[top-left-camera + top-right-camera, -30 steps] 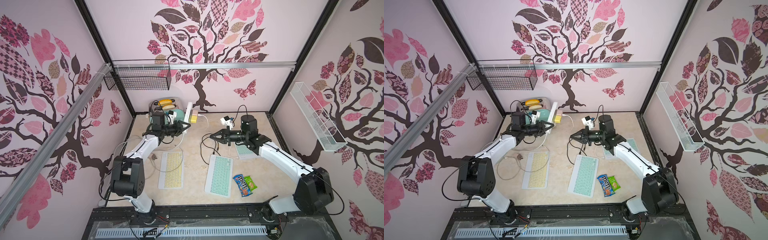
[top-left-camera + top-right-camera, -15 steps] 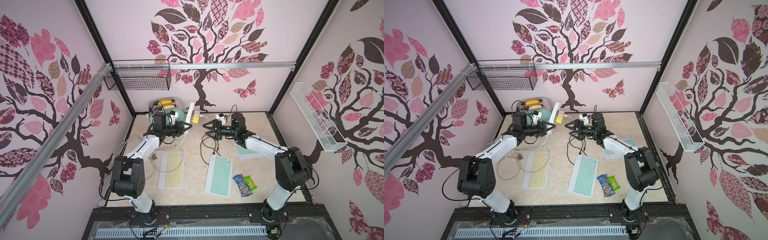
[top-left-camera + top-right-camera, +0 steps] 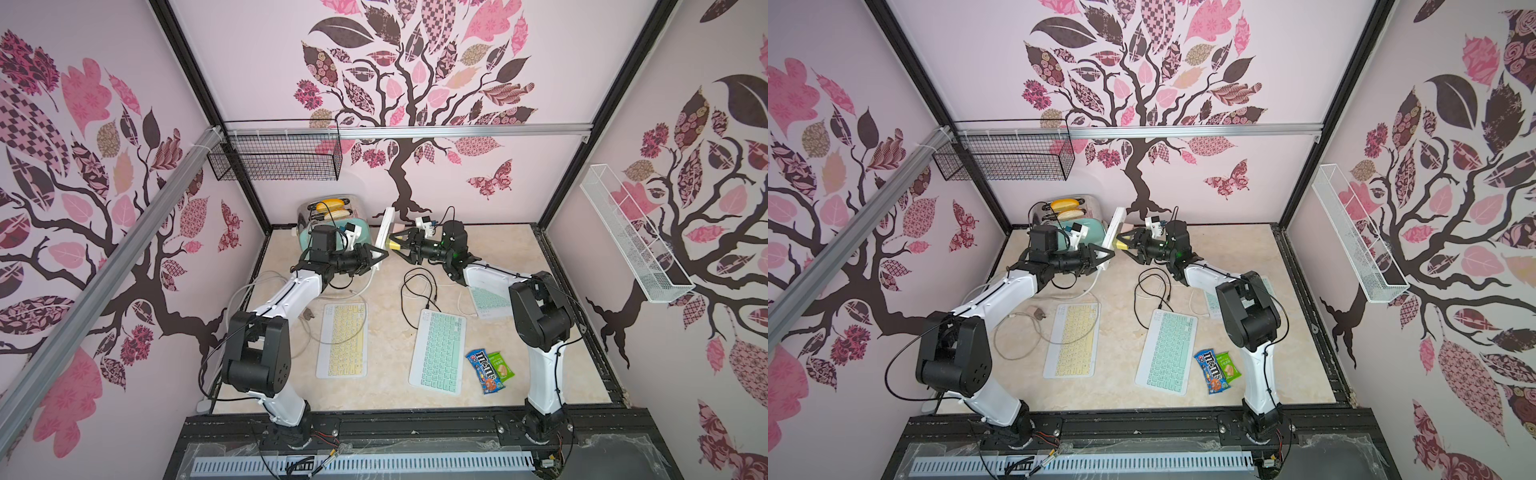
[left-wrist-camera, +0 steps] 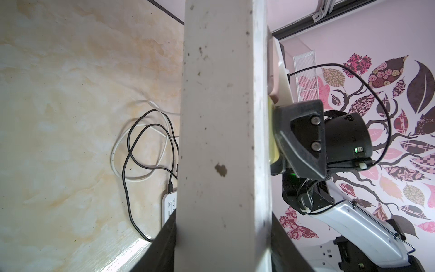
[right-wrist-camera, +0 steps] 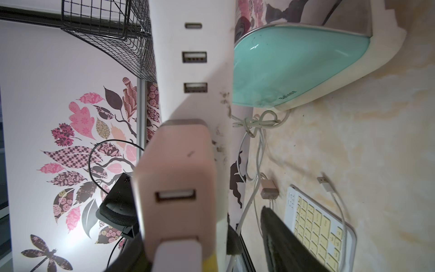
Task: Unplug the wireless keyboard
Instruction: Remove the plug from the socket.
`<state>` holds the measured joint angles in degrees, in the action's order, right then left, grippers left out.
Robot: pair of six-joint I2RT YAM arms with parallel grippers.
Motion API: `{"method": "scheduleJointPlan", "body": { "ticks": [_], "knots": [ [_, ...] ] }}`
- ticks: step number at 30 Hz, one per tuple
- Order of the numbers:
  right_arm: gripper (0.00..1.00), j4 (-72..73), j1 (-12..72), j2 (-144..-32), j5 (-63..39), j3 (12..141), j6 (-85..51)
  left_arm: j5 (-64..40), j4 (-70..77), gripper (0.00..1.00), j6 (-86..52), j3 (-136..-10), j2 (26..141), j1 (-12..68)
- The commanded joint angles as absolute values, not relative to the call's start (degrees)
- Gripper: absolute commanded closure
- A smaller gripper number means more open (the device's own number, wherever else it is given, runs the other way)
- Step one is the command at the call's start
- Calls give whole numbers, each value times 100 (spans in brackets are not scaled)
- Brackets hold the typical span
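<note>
While the left fingers (image 4: 164, 249) clamp the strip (image 3: 387, 224) and hold it tilted up off the worktop (image 3: 498, 249) at the far centre, just right of the toaster (image 3: 332, 220), the right fingers (image 4: 301, 141) stand either side of the yellow plug (image 4: 274, 146) seated in the strip's face. One finger lies against it, but the pair is still closing and not yet clamped. The step in hand appears to be pulling this plug. Close squarely on the plug's two flat sides, clear of the pink plug (image 5: 176, 164) near it. Pull straight out along the pins, at right angles to the strip face; do not twist or lever. Brace the strip with the left arm so that it does not follow the pull. The yellow keyboard (image 3: 343, 338) lies flat on the worktop, nearer than the left fingers, with the green keyboard (image 3: 438, 351) to its right. Which lead runs to the yellow plug cannot be traced.
</note>
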<state>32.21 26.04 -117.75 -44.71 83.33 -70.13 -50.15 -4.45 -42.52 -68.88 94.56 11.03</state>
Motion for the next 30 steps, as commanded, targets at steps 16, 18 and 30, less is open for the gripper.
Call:
{"method": "scheduleJointPlan", "body": {
  "ticks": [16, 18, 30],
  "knots": [
    [92, 4680, 2717, -11953, -4461, 8032, -7770, -4997, 296, 100, -4556, -7079, 9556, 1136],
    [100, 4807, 2703, -11943, -4523, 7921, -7788, -4982, 439, 100, -4721, -7025, 9532, 1061],
    [100, 5672, 2573, -12104, -4593, 7602, -8319, -4177, 1080, 100, -5137, -6557, 9090, 780]
  ]
}}
